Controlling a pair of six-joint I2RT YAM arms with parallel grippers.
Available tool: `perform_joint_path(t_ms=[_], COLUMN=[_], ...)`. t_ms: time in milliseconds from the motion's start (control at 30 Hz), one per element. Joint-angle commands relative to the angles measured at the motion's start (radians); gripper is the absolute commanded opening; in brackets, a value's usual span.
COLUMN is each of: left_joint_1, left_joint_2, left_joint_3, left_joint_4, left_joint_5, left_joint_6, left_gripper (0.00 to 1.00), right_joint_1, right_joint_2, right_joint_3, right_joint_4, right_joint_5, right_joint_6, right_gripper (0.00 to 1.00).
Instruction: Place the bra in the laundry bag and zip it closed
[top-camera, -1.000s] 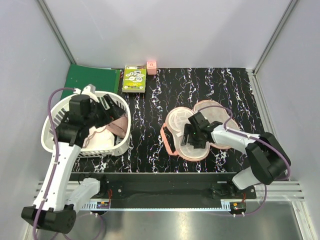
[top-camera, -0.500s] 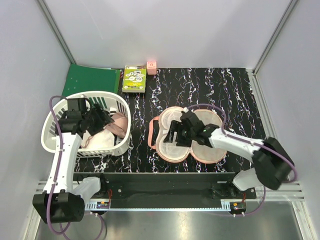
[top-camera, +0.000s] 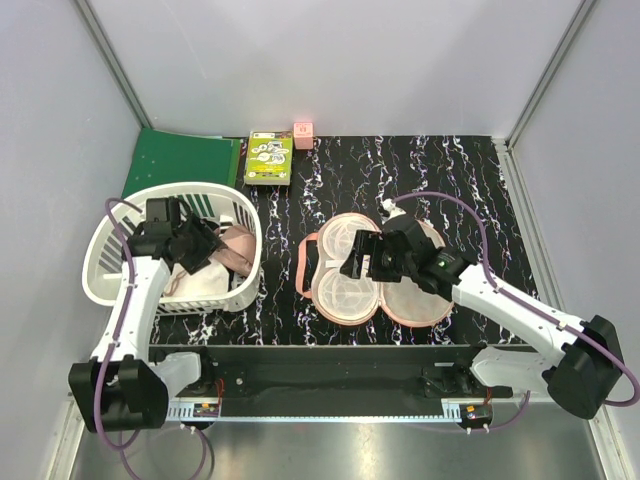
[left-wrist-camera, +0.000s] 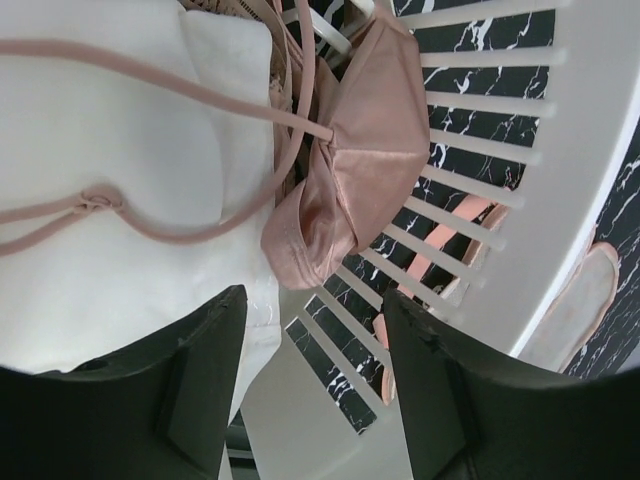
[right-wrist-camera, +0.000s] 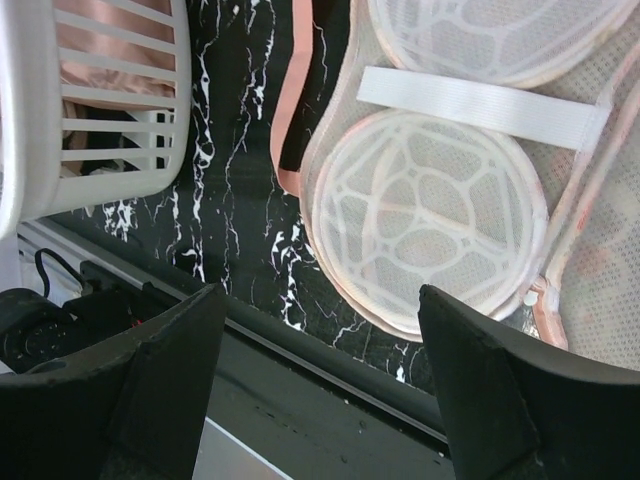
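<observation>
The bra (left-wrist-camera: 352, 165) is salmon-pink satin and lies inside the white slatted basket (top-camera: 105, 235), against its right wall, with thin straps trailing over white cloth (left-wrist-camera: 110, 150). My left gripper (left-wrist-camera: 315, 335) hangs open just short of the bra's cup, with nothing between its fingers. From above, the left gripper (top-camera: 205, 245) sits inside the basket beside the bra (top-camera: 238, 247). The laundry bag (top-camera: 345, 290) lies spread open on the black mat, white mesh faces up. My right gripper (top-camera: 362, 258) hovers open above its left half. The wrist view shows the right gripper (right-wrist-camera: 320, 300) over the bag's mesh disc (right-wrist-camera: 430, 220).
A green folder (top-camera: 180, 158), a green-and-white box (top-camera: 270, 157) and a small pink cube (top-camera: 303, 133) lie at the back of the table. The bag's pink loop (top-camera: 303, 265) points toward the basket. The basket wall (right-wrist-camera: 110, 120) shows left in the right wrist view.
The laundry bag was spread open and shifted left toward the basket. The right gripper then lifted off it and widened. The left gripper sank lower in the basket beside the bra, its jaws narrowing.
</observation>
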Motion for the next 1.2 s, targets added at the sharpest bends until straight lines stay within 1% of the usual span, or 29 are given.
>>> perform_joint_path(t_ms=[0, 167, 467, 600, 633, 700, 800, 833, 867, 1000, 1033, 1100, 1167], left_joint_1=[0.005, 0.005, 0.005, 0.005, 0.005, 0.005, 0.005, 0.006, 0.005, 0.005, 0.005, 0.003, 0.003], left_joint_2=[0.034, 0.065, 0.111, 0.108, 0.106, 0.097, 0.062, 0.05, 0.039, -0.083, -0.11, -0.177, -0.208], left_joint_3=[0.003, -0.019, -0.028, -0.022, -0.017, -0.016, -0.02, -0.02, -0.011, 0.053, 0.069, 0.104, 0.122], left_joint_4=[0.079, 0.124, 0.15, 0.157, 0.156, 0.156, 0.154, 0.151, 0.145, 0.128, 0.125, 0.122, 0.122], left_joint_5=[-0.031, -0.02, -0.035, -0.046, -0.049, -0.049, -0.063, -0.069, -0.081, -0.112, -0.107, -0.103, -0.075], left_joint_6=[-0.024, -0.036, -0.027, -0.012, -0.001, 0.005, 0.014, 0.02, 0.024, 0.071, 0.103, 0.117, 0.148], left_gripper=[0.6, 0.54, 0.49, 0.38, 0.31, 0.26, 0.11, 0.04, 0.0, 0.0, 0.0, 0.0, 0.0], right_joint_1=[0.0, 0.001, 0.0, -0.002, 0.0, 0.0, 0.0, 0.0, 0.0, 0.0, 0.0, 0.0, 0.0], right_joint_2=[-0.012, -0.025, -0.027, -0.029, -0.03, -0.03, -0.035, -0.032, -0.033, -0.015, -0.003, 0.014, 0.045], right_joint_3=[-0.002, -0.023, -0.027, -0.03, -0.03, -0.031, -0.03, -0.03, -0.028, -0.017, -0.014, 0.01, 0.038], right_joint_4=[-0.021, -0.021, -0.021, -0.022, -0.022, -0.024, -0.024, -0.024, -0.024, -0.027, -0.028, -0.027, -0.027], right_joint_5=[0.03, 0.036, 0.036, 0.036, 0.036, 0.036, 0.036, 0.036, 0.036, 0.03, 0.019, 0.002, -0.028], right_joint_6=[-0.021, -0.012, -0.003, -0.001, -0.001, 0.0, 0.004, 0.002, 0.002, -0.009, -0.013, -0.041, -0.075], right_gripper=[0.85, 0.86, 0.86, 0.86, 0.86, 0.86, 0.86, 0.86, 0.86, 0.87, 0.87, 0.87, 0.88])
